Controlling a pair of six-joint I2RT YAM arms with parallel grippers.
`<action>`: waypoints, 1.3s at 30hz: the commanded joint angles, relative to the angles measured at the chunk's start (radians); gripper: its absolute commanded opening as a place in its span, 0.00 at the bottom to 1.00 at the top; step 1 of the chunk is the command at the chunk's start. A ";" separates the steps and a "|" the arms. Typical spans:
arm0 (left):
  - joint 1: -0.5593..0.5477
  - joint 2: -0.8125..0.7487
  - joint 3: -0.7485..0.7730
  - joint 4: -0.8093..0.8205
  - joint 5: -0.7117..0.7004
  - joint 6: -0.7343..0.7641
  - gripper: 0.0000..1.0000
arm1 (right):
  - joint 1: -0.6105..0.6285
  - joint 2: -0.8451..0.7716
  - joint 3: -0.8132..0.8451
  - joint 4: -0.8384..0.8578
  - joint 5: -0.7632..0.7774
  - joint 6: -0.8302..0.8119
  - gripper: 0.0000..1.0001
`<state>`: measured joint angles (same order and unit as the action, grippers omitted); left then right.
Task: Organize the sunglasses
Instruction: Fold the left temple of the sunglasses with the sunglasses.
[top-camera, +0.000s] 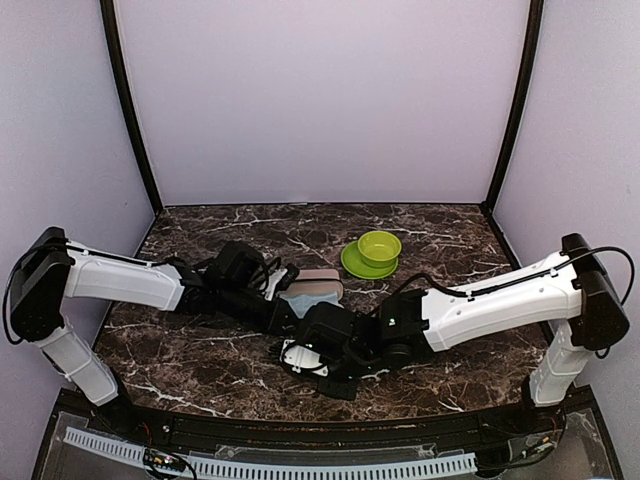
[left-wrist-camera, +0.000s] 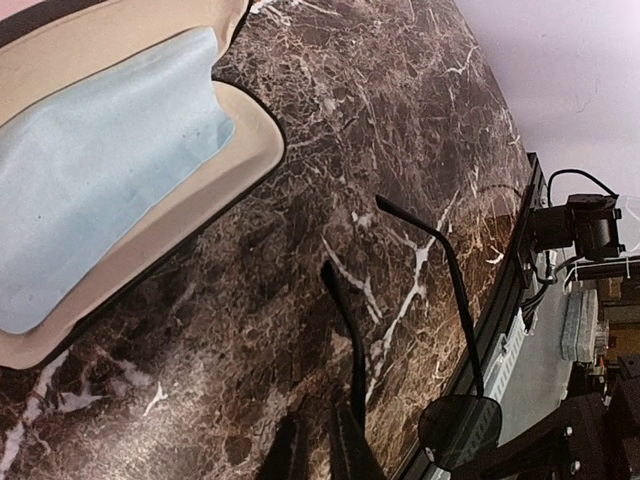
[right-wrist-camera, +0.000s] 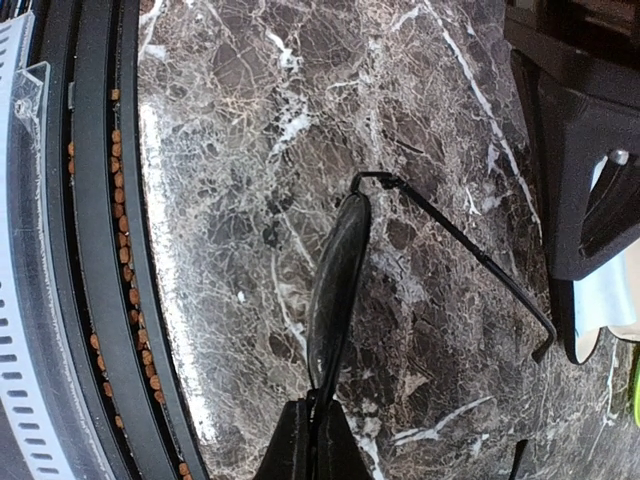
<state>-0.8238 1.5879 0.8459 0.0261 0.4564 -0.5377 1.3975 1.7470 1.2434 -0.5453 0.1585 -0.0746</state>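
Observation:
The black wire-frame sunglasses (right-wrist-camera: 335, 280) are held above the marble, seen edge on, with one temple (right-wrist-camera: 470, 260) unfolded to the right. My right gripper (right-wrist-camera: 325, 400) is shut on their lens rim. In the left wrist view the same pair shows a dark lens (left-wrist-camera: 458, 428) and two temples (left-wrist-camera: 345, 320). My left gripper (left-wrist-camera: 315, 420) stands a narrow gap apart with marble showing between its fingers; one temple lies against its right finger (left-wrist-camera: 352, 440). Both grippers meet at the table's near middle (top-camera: 305, 350). The red-pink sunglasses are out of view.
An open pink case (top-camera: 318, 290) with beige lining (left-wrist-camera: 200, 200) and a light blue cloth (left-wrist-camera: 100, 170) lies just behind the grippers. A green bowl (top-camera: 380, 246) on a green plate stands at the back right. The table's front edge (right-wrist-camera: 100, 250) is close.

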 joint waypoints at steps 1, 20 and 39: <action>-0.014 0.018 -0.015 0.044 0.046 -0.014 0.10 | 0.016 0.008 0.032 0.033 0.017 -0.016 0.00; -0.076 0.101 -0.006 0.123 0.197 -0.014 0.03 | 0.015 0.020 0.016 0.041 0.053 -0.027 0.00; -0.113 0.087 0.075 0.020 0.099 0.108 0.16 | 0.004 0.010 -0.001 0.030 0.019 -0.034 0.00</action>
<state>-0.9344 1.7184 0.8761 0.0799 0.6220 -0.4747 1.4044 1.7599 1.2476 -0.5381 0.1825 -0.1112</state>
